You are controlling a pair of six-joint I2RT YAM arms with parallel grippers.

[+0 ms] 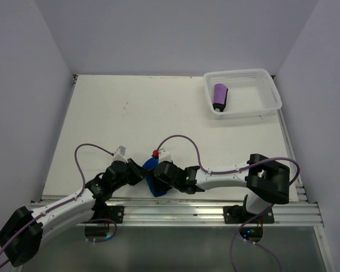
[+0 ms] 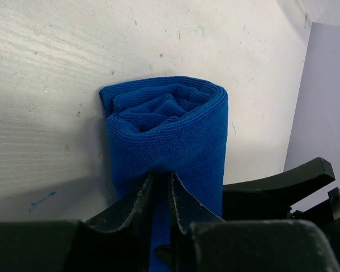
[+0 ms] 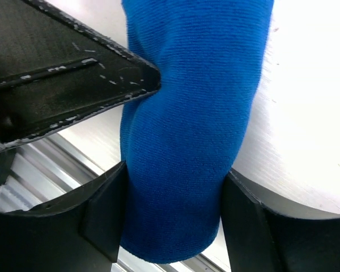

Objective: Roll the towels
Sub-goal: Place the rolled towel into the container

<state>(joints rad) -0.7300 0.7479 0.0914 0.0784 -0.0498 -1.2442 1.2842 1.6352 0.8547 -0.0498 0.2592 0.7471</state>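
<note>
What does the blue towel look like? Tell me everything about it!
The blue towel is bright royal blue, made of soft ribbed cloth. It is rolled into a fat tube, and folded layers show at its open end. It lies on the white table near the front edge. The left tool pinches a fold of it, and the right tool hugs the roll from both sides.

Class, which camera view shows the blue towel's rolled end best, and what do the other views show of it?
Left wrist view: the blue towel faces the camera end-on, its spiral layers plain. The right wrist view shows only its side, inside the right claw. The top view shows just a small blue patch, mostly hidden.
</note>
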